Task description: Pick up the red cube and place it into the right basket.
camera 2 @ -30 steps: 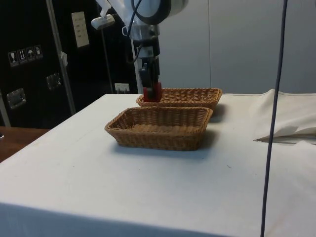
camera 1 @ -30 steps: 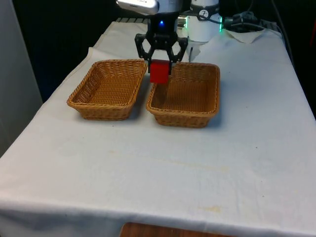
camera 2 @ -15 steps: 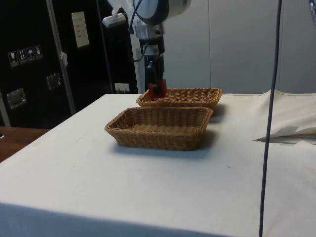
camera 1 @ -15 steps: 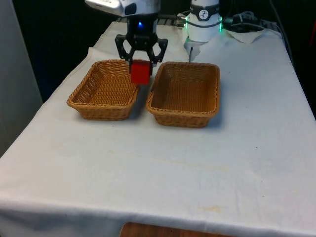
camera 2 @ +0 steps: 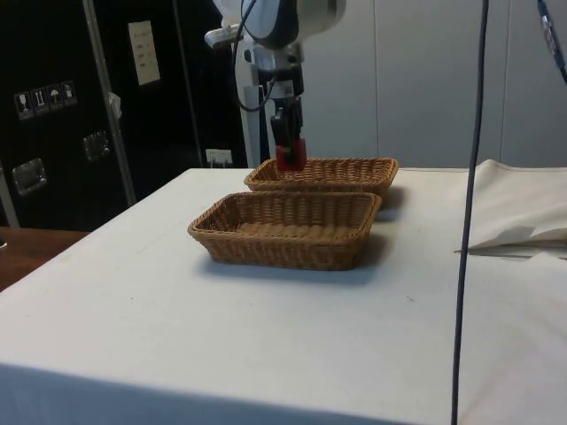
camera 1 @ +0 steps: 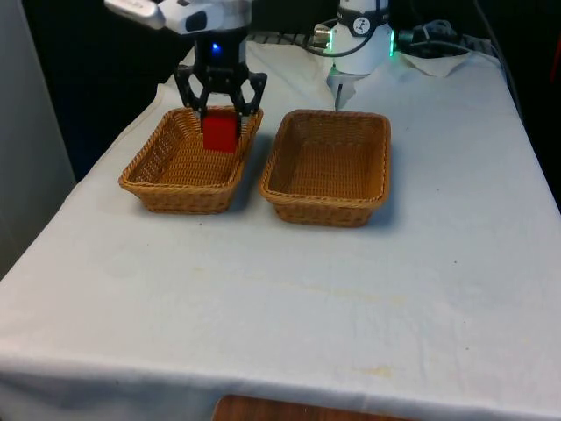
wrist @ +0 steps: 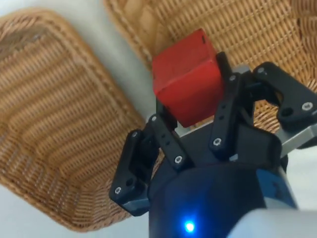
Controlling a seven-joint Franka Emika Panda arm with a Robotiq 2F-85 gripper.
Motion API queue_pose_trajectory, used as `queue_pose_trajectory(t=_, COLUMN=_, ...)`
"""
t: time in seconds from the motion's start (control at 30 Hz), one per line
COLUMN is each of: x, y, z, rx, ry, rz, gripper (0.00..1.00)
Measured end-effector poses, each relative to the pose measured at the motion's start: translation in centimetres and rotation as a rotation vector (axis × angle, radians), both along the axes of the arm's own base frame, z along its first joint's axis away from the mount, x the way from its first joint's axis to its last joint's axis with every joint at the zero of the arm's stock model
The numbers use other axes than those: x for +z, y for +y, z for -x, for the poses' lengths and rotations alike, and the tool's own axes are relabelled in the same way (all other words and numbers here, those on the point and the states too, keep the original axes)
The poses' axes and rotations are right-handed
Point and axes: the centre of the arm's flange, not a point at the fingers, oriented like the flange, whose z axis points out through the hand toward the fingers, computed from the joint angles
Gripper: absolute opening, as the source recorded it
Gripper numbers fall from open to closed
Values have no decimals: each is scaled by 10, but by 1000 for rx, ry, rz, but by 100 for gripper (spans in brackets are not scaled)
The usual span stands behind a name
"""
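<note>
The bench (camera 1: 289,289) under its white cloth takes up most of the front view, running back to black curtains, while the side view sets it before dark cabinets (camera 2: 53,115) and a pale wall. A crumpled fold of white cloth (camera 2: 518,208) lies on the bench well away from the jaws, and a dark cable (camera 2: 469,212) hangs down in front of the side camera, cutting across that picture. Two wicker baskets sit side by side, close but not touching: the left basket (camera 1: 188,180) lies directly below the jaws, and the right basket (camera 1: 329,197) stands just beside them, towards the front view's right. In the side view the nearer basket covers the lower wall of the farther one, so how high the jaws ride above the farther basket's floor is hard to judge there. The arm (camera 1: 180,13) is cut off by the frame's upper edge in both fixed views. The black gripper (camera 1: 220,118) points straight down, its jaws closed on the red cube (camera 1: 220,132), gripping two opposite faces. The cube hangs clear of the wicker, above the near half of the left basket. It is as wide as it is tall, so it has no long axis; it sits roughly square in the jaws, protruding below their tips, its bare face turned to the front camera.
</note>
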Motion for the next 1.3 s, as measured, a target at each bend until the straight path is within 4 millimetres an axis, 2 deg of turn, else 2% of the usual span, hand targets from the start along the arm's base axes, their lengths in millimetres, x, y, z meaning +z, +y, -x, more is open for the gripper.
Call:
queue_pose_trajectory(t=0.23, x=-4, y=-19, z=-1, rx=-2, ry=-2, rz=2, gripper=3)
queue_pose_trajectory(t=0.4, x=-14, y=-34, z=-7, rx=-4, ry=0, rz=10, gripper=3)
queue_pose_trajectory(t=0.6, x=-22, y=-43, z=-9, rx=-5, ry=2, rz=11, gripper=3)
queue_pose_trajectory(t=0.87, x=-22, y=-42, z=-9, rx=-4, ry=3, rz=10, gripper=3)
queue_pose_trajectory(t=1.13, x=-35, y=-43, z=-7, rx=-7, ry=21, rz=20, gripper=3)
queue_pose_trajectory(t=1.3, x=-35, y=-44, z=-7, rx=-8, ry=20, rz=21, gripper=3)
